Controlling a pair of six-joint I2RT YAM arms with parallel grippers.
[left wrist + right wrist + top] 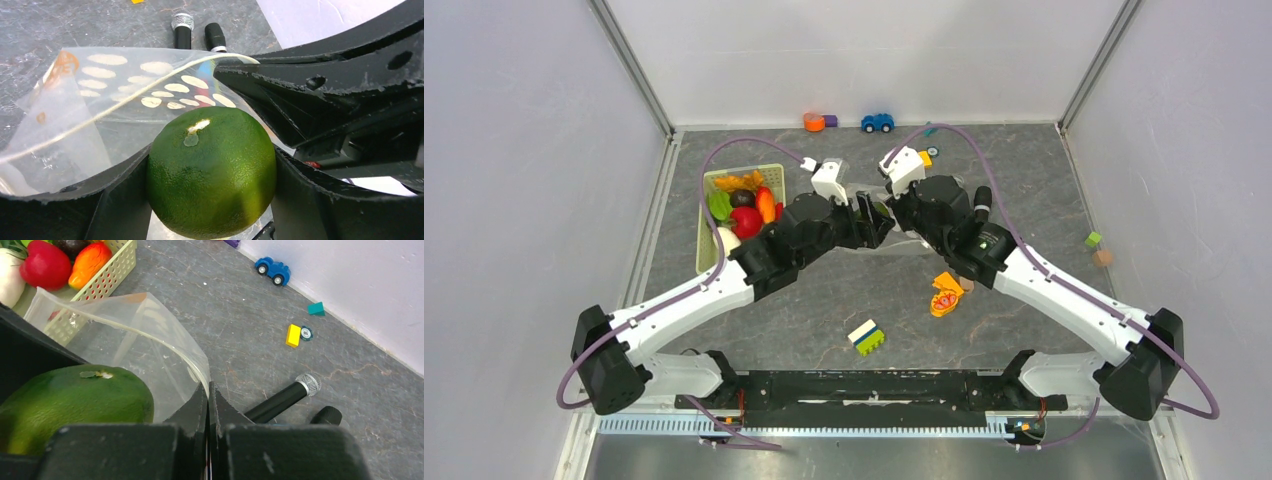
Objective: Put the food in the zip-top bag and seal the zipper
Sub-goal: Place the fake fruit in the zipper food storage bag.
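My left gripper [212, 187] is shut on a round green toy fruit [212, 172] and holds it at the open mouth of the clear dotted zip-top bag [100, 110]. The whitish zipper strip [125, 102] curves across the mouth. My right gripper [207, 395] is shut on the zipper edge [167, 345] and holds the bag [135, 340] open; the green fruit [75, 400] sits just left of it. In the top view both grippers, left [871, 222] and right [886, 212], meet over the bag [861, 192]. More food, red [45, 265], orange [90, 260] and white [10, 280], lies in the green basket [107, 275].
The basket [707, 235] stands left of the bag. An orange-and-red lumpy toy [946, 294] and a building block [866, 337] lie nearer the arm bases. A blue toy car [877, 122] and an orange toy [814, 121] sit by the back wall. Small blocks [1097, 248] lie at the right.
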